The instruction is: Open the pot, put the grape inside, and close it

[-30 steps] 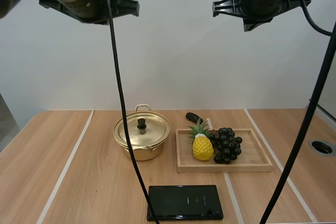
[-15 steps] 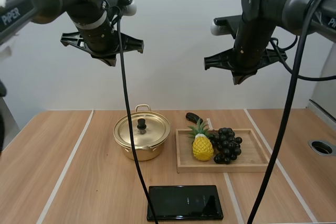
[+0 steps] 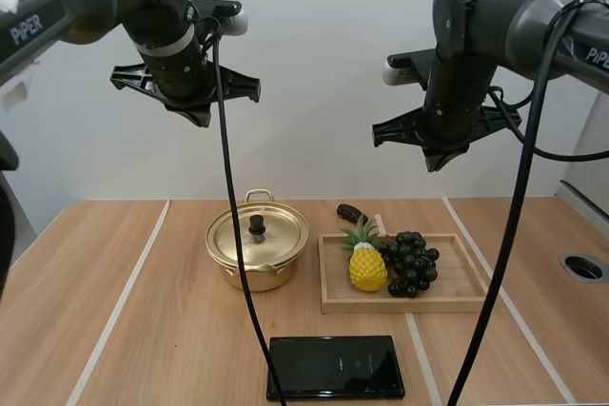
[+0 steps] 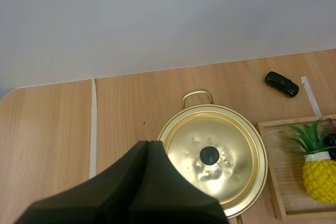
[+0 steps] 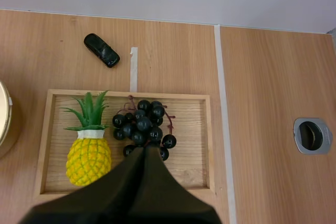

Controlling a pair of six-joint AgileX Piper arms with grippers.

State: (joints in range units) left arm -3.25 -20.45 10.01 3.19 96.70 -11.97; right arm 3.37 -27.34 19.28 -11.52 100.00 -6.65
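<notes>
Black left hand (image 4: 148, 145), right hand (image 5: 146, 151) lowered; pot (image 3: 278, 271) untouched.

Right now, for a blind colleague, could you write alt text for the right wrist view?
The right gripper, shut on nothing, hangs above a bunch of dark grapes on a wooden tray beside a pineapple. A black toy car lies on the table beyond.

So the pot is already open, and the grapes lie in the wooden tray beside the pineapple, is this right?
Not quite. The pot is closed: the left wrist view shows the lid sitting on it. The grapes do lie in the wooden tray beside the pineapple.
</notes>
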